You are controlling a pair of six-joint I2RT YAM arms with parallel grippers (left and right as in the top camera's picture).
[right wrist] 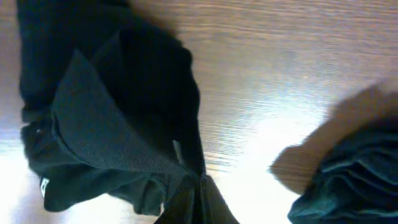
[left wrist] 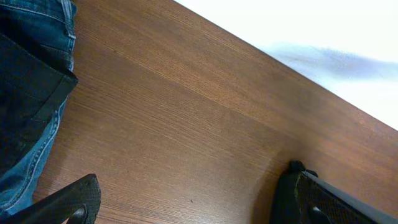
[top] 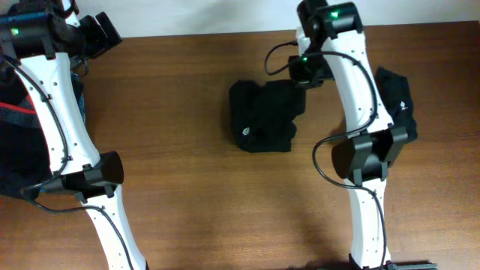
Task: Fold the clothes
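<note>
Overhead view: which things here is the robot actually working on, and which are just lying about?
Part of the job: black garment mid-table, pinched by the right gripper; second black piece at the right.
Lying about: blue denim garment; red-striped dark piece, both far left.

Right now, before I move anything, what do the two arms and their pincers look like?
The left arm and right arm share one build: slim white links, bulky black joint housings, thin black cables looping alongside, and a green light near each wrist. The left pincer has flat black textured fingers; the right pincer is black too.
</note>
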